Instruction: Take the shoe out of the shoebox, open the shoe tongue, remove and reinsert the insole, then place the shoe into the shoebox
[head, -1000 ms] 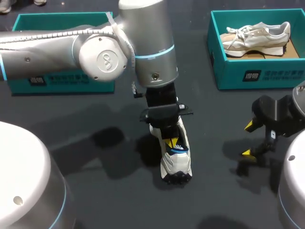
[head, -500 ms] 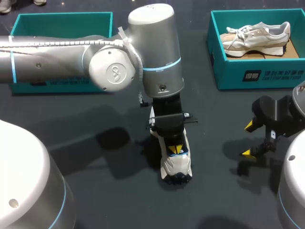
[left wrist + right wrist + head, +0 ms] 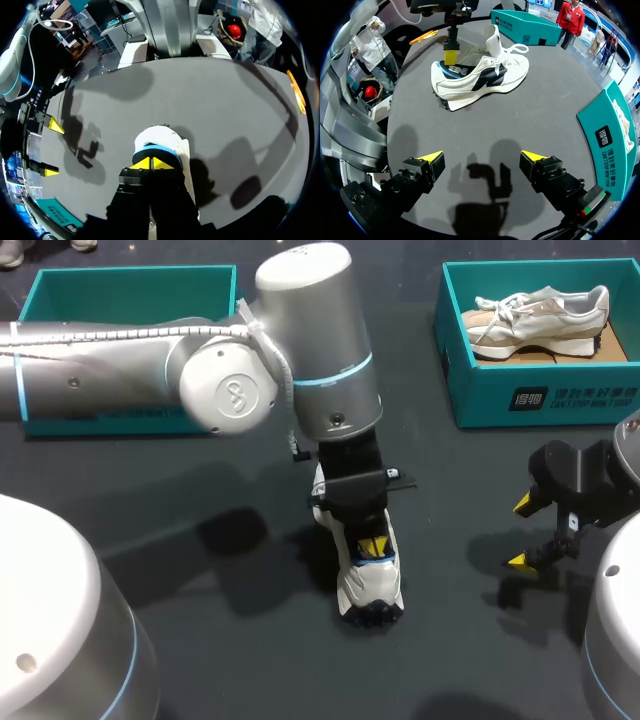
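Dark table (image 3: 100,475) underneath: the white shoe (image 3: 370,585) stands on its sole mid-table, well apart from the teal box (image 3: 540,395) holding another shoe (image 3: 540,315). From above, my left arm hides its toe and laces. The right wrist view shows its whole side, with the left claw (image 3: 152,163) tips together at the blue-lined opening. My right claw (image 3: 482,157) hangs spread, off to the side.
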You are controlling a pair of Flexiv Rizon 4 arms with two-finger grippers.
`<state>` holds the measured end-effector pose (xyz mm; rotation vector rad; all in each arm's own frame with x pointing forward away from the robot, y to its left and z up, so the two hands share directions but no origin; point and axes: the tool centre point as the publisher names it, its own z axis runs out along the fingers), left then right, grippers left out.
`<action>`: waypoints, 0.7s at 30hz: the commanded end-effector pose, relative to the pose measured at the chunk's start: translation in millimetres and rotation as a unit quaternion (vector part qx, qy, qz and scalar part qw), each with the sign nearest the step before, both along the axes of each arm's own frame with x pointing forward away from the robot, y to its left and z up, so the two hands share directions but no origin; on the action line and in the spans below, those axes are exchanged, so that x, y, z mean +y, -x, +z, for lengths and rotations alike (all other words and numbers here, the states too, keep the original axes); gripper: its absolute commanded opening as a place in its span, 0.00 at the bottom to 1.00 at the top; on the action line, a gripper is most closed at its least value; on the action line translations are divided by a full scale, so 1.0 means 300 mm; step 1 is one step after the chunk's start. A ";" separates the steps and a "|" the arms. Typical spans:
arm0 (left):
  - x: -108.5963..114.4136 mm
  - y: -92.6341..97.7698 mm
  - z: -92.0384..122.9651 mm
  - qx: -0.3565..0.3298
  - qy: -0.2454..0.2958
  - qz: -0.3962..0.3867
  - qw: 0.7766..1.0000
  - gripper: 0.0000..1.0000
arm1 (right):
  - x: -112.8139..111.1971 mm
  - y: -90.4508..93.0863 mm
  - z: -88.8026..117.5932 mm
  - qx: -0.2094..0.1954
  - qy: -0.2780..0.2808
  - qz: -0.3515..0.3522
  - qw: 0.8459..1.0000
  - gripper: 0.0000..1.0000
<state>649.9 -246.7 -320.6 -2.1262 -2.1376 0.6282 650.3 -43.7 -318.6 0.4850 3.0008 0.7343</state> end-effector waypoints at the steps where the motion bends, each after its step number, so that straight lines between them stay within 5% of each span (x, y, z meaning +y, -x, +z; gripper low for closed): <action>1: 0.019 0.020 0.010 -0.005 0.003 0.001 1.000 0.00 | 0.000 0.007 0.002 -0.001 0.002 -0.001 1.000 1.00; 9: 0.025 0.032 0.032 -0.006 0.011 -0.002 1.000 0.00 | 0.000 0.007 0.002 -0.001 0.002 -0.001 1.000 1.00; 21: -0.006 0.066 -0.069 -0.013 -0.016 -0.012 1.000 0.00 | 0.000 0.007 0.002 -0.001 0.002 -0.001 1.000 1.00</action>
